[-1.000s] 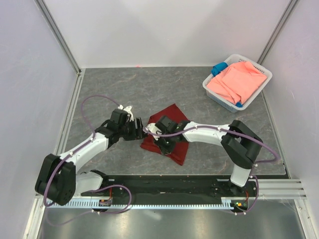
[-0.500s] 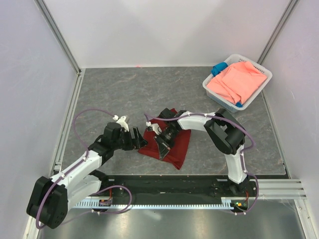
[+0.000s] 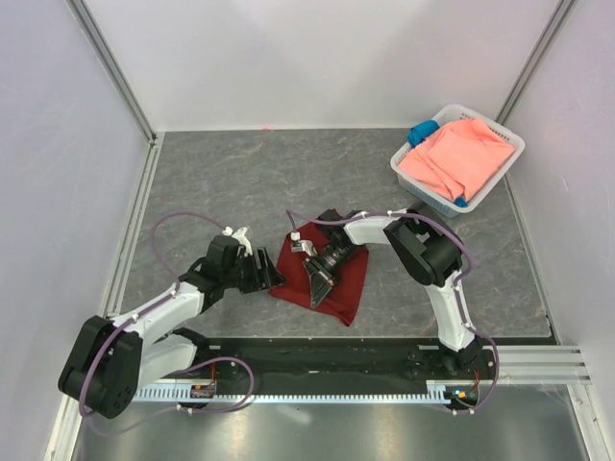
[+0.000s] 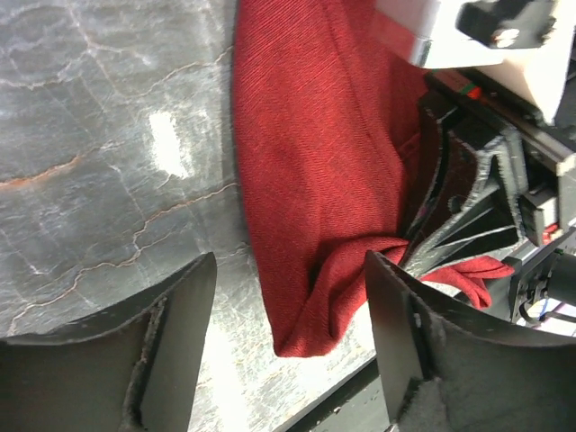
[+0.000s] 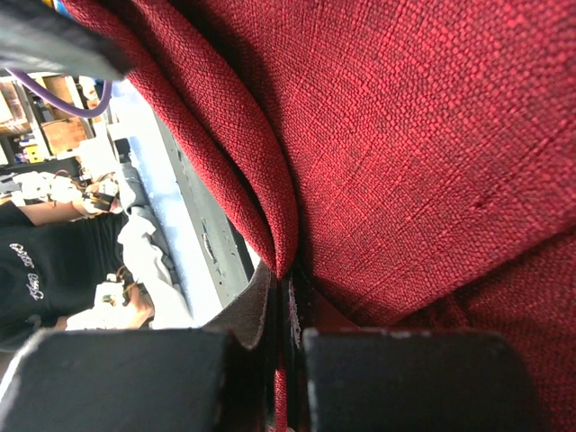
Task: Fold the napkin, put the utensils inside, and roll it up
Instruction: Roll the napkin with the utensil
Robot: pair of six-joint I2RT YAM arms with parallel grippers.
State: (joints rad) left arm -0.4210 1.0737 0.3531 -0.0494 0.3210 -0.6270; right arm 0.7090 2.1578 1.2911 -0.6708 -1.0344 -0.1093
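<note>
The right end effector [image 5: 286, 310] pinches a fold of the napkin [image 3: 354, 274] (near the table's [image 3: 240, 173] front edge). The left end effector [image 3: 273, 277] stands spread, just beside the napkin.

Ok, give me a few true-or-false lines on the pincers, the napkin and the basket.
1. The right pincer is shut on the napkin. True.
2. The left pincer is clamped on the napkin. False: it stands open at the napkin's left edge.
3. The napkin lies in the basket. False: it is on the table; the basket holds a salmon-pink cloth.
4. The basket sits at the table's far right corner. True.
</note>
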